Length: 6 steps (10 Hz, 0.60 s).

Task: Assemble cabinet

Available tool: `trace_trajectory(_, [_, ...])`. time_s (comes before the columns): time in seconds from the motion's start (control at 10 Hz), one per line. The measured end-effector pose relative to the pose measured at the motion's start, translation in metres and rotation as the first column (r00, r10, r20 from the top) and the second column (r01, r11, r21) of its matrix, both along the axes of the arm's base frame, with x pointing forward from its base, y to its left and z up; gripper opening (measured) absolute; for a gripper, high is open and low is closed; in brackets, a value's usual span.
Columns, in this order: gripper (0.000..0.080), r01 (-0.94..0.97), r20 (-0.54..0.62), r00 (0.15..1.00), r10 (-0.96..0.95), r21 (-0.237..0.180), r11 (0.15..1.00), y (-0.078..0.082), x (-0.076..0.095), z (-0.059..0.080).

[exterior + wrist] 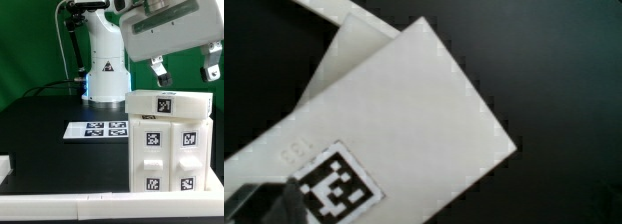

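Note:
The white cabinet [168, 140] stands upright on the black table at the exterior view's front right. Its front shows two columns of panels with several black-and-white tags, and one more tag lies on its top. My gripper [184, 72] hangs just above the cabinet's top, with its two fingers spread wide and nothing between them. The wrist view looks down on the cabinet's flat white top [402, 110] and one tag [335, 185]. My fingertips do not show clearly there.
The marker board [103, 128] lies flat on the black table, to the exterior view's left of the cabinet. The arm's white base [103, 75] stands behind it. A white ledge [6, 165] sits at the front left edge.

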State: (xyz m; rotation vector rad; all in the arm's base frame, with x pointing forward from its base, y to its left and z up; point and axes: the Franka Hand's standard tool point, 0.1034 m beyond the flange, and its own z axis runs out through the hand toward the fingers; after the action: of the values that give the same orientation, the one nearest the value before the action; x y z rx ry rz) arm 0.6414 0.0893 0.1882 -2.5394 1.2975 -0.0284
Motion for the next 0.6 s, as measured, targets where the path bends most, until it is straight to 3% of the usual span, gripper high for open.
trace_trajectory(0.2, [0.0797,-0.157,0.038,0.987,0.158,-0.028,0.987,-0.0004,0.0000,-0.0001])
trace_trajectory(0.3, [0.0797,-0.309,0.073,0.946,0.315,-0.081,0.948,-0.0005,0.0004,-0.0011])
trace_trajectory(0.4, [0.0797,-0.468,0.092,0.869,0.486,-0.162,0.869,0.0007,0.0005,-0.0029])
trace_trajectory(0.6, [0.0797,-0.684,0.090,0.689,0.719,-0.247,0.686,0.0026,-0.0024,-0.0065])
